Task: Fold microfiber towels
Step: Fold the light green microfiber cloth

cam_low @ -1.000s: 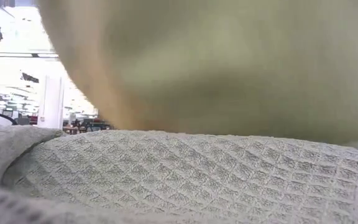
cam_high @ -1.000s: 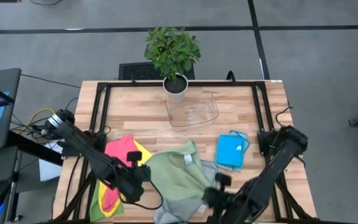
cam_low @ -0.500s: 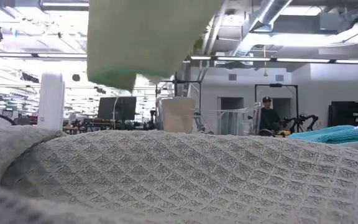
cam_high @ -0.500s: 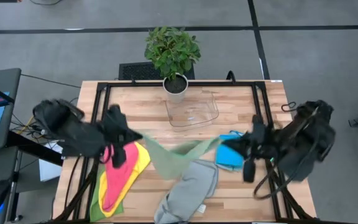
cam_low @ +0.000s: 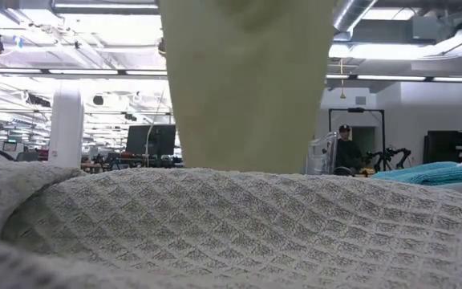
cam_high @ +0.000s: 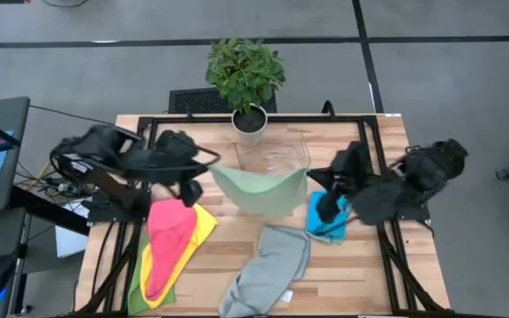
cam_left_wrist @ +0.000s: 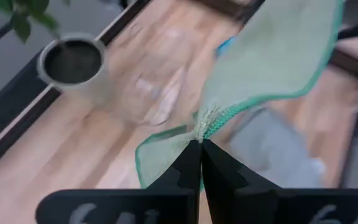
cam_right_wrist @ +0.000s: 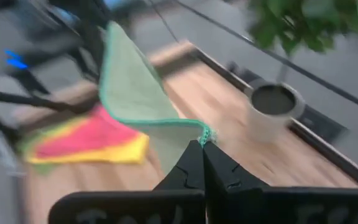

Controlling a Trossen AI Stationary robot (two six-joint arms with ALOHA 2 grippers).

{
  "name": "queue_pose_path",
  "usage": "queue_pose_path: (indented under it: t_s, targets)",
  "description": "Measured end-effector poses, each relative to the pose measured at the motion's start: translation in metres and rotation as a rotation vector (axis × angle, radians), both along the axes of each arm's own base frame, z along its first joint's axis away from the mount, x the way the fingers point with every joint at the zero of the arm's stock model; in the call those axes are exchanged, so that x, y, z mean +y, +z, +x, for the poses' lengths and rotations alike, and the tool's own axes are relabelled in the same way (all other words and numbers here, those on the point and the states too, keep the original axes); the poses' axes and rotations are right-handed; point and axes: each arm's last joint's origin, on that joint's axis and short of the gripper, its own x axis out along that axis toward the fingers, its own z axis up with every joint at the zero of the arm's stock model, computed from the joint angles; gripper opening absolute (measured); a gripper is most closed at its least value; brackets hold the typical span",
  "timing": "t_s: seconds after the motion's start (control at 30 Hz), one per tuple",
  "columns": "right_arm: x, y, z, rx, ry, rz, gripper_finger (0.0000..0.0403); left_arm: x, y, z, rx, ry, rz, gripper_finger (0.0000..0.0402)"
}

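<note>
**Green towel held up by two corners, before the first fold**

The green towel (cam_high: 261, 191) is shown hanging in the air between the two tools, above the desk (cam_high: 193, 141) and in front of the clear tray (cam_high: 277, 162). One corner is pinched in the left tool (cam_left_wrist: 200, 144), the other in the right tool (cam_right_wrist: 202, 144); both tools are closed tight on the stitched edge. The cloth sags in a shallow curve between them, thin and limp, with a darker teal hem.

The step in hand is judged to be the spreading of the towel before it is laid flat. The next move would call for both tools to be lowered together, with the cloth kept taut, so that the towel lands smooth on bare wood.

Below and between the tools a grey towel (cam_high: 268, 269) is seen crumpled, its weave waffled in the low view. Below the left tool lie the pink towel (cam_high: 170, 237) and the yellow towel (cam_high: 203, 225), overlapping. A blue towel (cam_high: 323, 221) rests beneath the right tool. A potted plant (cam_high: 246, 79) stands beyond the tray.
</note>
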Motion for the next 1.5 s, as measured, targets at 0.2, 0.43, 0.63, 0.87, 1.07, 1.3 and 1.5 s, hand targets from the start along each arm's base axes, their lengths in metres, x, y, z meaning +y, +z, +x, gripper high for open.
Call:
queue_pose_path:
  t_s: [0.2,0.43,0.63,0.87,1.07,1.3,1.5]
  targets:
    - [-0.012,-0.019,0.019,0.139,-0.091,-0.059,0.0008,0.023,-0.034,0.02,0.166,0.063,-0.089,0.0]
    - [-0.001,-0.008,0.015,0.109,0.036,-0.006,0.0008,0.026,-0.021,0.017,0.11,0.036,-0.294,0.0]
    - [0.011,0.009,-0.004,0.011,0.025,-0.101,0.0008,0.02,0.013,-0.004,-0.048,0.028,-0.289,0.0]
    - [-0.016,0.011,0.003,0.045,-0.076,-0.178,0.0008,0.039,0.029,-0.014,-0.137,0.139,-0.114,0.0]
    - [-0.028,0.008,0.016,0.132,0.014,-0.069,0.0008,0.044,0.013,-0.003,-0.045,0.091,-0.25,0.0]
    - [-0.005,0.007,0.012,0.16,0.168,-0.16,0.0008,0.016,0.008,0.006,0.027,-0.205,-0.476,0.0]
    - [-0.019,0.016,0.01,0.105,0.122,-0.111,0.0008,0.034,0.019,-0.002,-0.052,-0.045,-0.364,0.0]
